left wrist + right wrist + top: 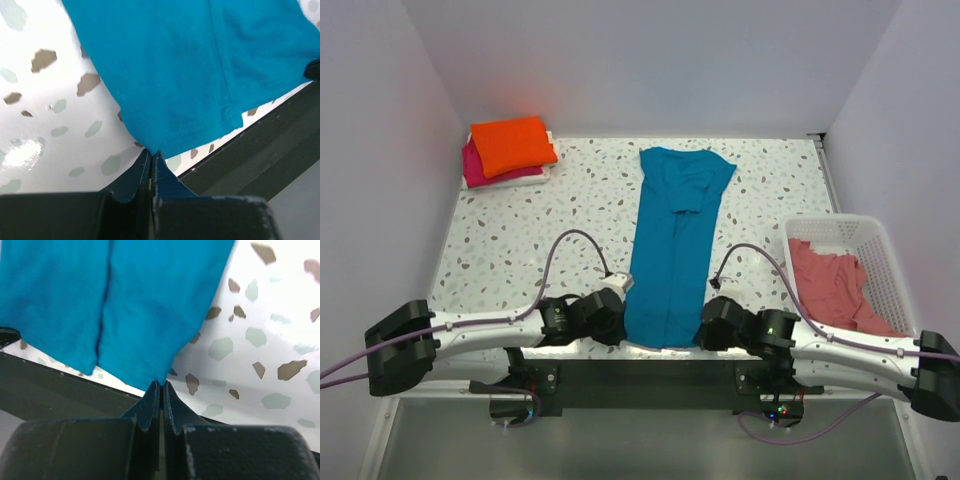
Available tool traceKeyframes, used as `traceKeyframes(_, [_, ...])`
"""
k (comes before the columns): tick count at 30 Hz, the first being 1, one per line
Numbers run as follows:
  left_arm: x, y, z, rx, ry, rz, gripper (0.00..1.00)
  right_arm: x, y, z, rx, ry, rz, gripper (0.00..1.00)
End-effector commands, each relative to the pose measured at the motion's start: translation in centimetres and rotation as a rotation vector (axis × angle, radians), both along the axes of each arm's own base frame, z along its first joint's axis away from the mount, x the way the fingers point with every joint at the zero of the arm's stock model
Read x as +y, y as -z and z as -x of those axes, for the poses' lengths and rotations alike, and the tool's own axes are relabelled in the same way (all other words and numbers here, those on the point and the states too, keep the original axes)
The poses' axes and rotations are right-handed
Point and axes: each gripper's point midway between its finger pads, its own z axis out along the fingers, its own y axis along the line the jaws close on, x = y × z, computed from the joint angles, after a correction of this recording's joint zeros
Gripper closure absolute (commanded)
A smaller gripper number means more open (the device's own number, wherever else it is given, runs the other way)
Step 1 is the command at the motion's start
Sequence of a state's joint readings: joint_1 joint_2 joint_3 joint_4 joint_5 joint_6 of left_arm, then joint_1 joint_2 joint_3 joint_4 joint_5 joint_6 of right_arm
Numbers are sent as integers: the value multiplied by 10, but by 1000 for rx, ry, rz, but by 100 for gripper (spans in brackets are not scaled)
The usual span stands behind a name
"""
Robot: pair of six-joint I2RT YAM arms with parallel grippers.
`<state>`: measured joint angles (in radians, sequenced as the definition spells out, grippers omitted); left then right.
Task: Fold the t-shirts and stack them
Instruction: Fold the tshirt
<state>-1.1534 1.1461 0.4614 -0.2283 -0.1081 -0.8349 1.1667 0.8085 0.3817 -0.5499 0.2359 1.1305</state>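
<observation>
The teal blue cloth t-shirt (675,240), folded into a narrow strip, lies in the middle of the speckled table (520,240) with its hem at the near edge. The left gripper (151,154) is clenched on the left corner of this hem, and the right gripper (161,386) on the right corner. The folded bright orange t-shirt (512,145) rests on the magenta pink t-shirt (472,170) in the far left corner, and the salmon pink t-shirt (835,285) lies crumpled inside the white plastic mesh basket (840,222) at the right.

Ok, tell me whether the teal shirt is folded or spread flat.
Partly folded: the teal shirt lies as a long narrow strip, sides turned in.
</observation>
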Motion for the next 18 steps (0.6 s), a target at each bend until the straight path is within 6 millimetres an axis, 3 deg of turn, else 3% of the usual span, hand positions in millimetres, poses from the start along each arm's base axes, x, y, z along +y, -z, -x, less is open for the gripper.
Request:
traceKeyframes(1, [-17, -36, -27, -111, -46, 34, 100, -1, -30, -26, -140, 18, 52, 100])
traceKeyframes(6, [-28, -56, -69, -176, -77, 45, 100, -1, -55, -53, -256, 44, 142, 98])
traceKeyframes(10, [-30, -71, -118, -238, -151, 71, 100, -2, -60, -86, -290, 85, 212, 99])
traceKeyframes(11, [-36, -84, -131, -263, -167, 94, 100, 5, -66, -94, -291, 89, 180, 100])
traceKeyframes(12, [-39, -79, -138, -259, -174, 82, 100, -1, -67, -108, -294, 128, 186, 100])
traceKeyframes(17, [-58, -92, -186, -331, -254, 119, 100, -5, -74, -152, -338, 167, 228, 100])
traceKeyframes(18, [-57, -79, -194, -318, -270, 88, 100, -9, -76, -164, -346, 197, 232, 100])
